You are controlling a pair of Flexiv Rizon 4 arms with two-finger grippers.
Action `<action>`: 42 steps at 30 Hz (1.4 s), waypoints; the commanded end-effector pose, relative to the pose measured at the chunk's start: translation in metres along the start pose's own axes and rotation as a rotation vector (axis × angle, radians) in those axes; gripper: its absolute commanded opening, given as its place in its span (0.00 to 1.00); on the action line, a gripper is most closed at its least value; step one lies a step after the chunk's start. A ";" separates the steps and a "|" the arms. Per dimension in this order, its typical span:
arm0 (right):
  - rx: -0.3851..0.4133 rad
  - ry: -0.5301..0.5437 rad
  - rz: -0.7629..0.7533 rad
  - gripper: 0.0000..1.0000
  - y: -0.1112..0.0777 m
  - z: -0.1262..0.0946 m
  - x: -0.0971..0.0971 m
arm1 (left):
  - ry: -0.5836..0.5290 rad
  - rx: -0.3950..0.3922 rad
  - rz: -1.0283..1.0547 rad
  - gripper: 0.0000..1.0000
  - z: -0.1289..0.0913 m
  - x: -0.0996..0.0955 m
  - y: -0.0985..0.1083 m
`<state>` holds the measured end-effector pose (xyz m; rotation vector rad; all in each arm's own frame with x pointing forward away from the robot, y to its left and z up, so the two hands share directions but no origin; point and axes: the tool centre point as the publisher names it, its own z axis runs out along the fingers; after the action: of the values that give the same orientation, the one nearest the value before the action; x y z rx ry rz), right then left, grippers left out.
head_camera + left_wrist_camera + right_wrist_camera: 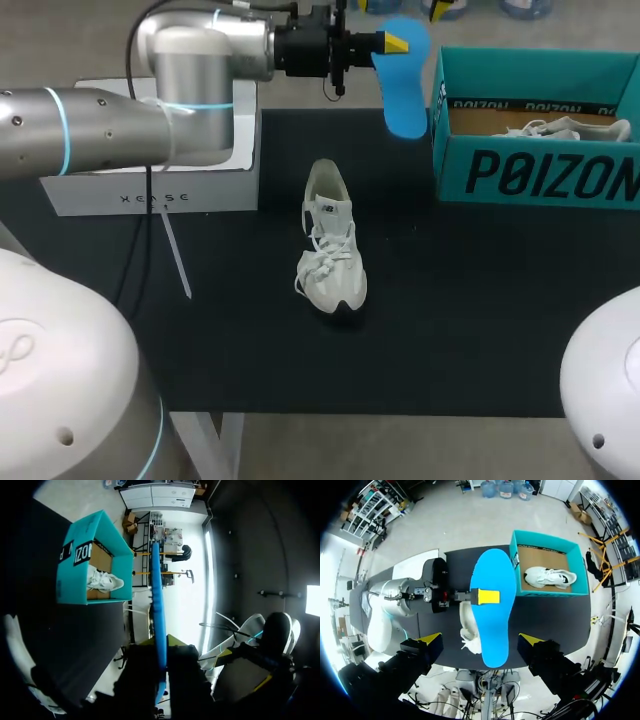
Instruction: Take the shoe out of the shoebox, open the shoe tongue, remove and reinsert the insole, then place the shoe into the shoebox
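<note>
Bright blue insole [405,90]; white shoe [330,250]; teal shoebox [530,175] (black lettering, brown inside); black table [480,340]; white carton [150,195]; left gripper [397,44] tips yellow.

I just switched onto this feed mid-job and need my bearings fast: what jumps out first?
The blue insole stands out most, held above the table in the left gripper, right beside the teal shoebox. In the middle of the black table lies a white shoe, and a second white shoe sits inside the box.
</note>
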<state>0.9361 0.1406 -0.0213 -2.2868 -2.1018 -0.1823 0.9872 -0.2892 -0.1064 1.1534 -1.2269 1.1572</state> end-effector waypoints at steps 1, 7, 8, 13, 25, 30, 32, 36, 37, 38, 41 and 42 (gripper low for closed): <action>0.011 -0.044 -0.007 1.00 0.005 0.001 0.002 | 0.004 0.018 0.005 0.00 -0.004 0.000 0.007; 0.006 -0.047 0.003 1.00 0.003 -0.001 -0.004 | 0.020 0.035 0.002 0.00 -0.011 0.000 0.009; 0.005 -0.048 0.004 1.00 0.002 -0.001 -0.005 | 0.022 0.036 0.001 0.00 -0.011 0.000 0.009; 0.004 -0.050 0.005 1.00 0.001 -0.001 -0.004 | 0.025 0.039 0.005 0.00 -0.010 0.000 0.010; -0.007 -0.039 0.008 1.00 0.000 -0.003 -0.004 | 0.027 0.044 0.011 0.00 -0.013 0.003 0.014; 0.004 0.405 -0.027 1.00 0.002 -0.001 -0.022 | 0.033 0.056 0.014 0.00 -0.020 0.004 0.016; -0.019 0.524 -0.028 1.00 0.001 0.004 -0.034 | 0.047 0.063 0.017 0.00 -0.025 0.005 0.017; -0.063 0.489 -0.018 1.00 0.001 0.009 -0.049 | 0.066 0.065 0.027 0.00 -0.033 0.010 0.020; -0.063 0.489 -0.018 1.00 0.001 0.009 -0.049 | 0.066 0.067 0.031 0.00 -0.034 0.011 0.020; -0.063 0.489 -0.018 1.00 0.001 0.009 -0.049 | 0.065 0.068 0.032 0.00 -0.035 0.012 0.020; -0.063 0.489 -0.018 1.00 0.001 0.009 -0.049 | 0.057 0.059 0.032 0.00 -0.035 0.014 0.019; -0.063 0.489 -0.018 1.00 0.001 0.009 -0.049 | 0.053 0.052 0.029 0.00 -0.034 0.014 0.018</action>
<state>0.9448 0.1099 -0.0241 -2.1229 -2.0063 -0.4659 0.9713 -0.2538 -0.0953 1.1348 -1.1740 1.2516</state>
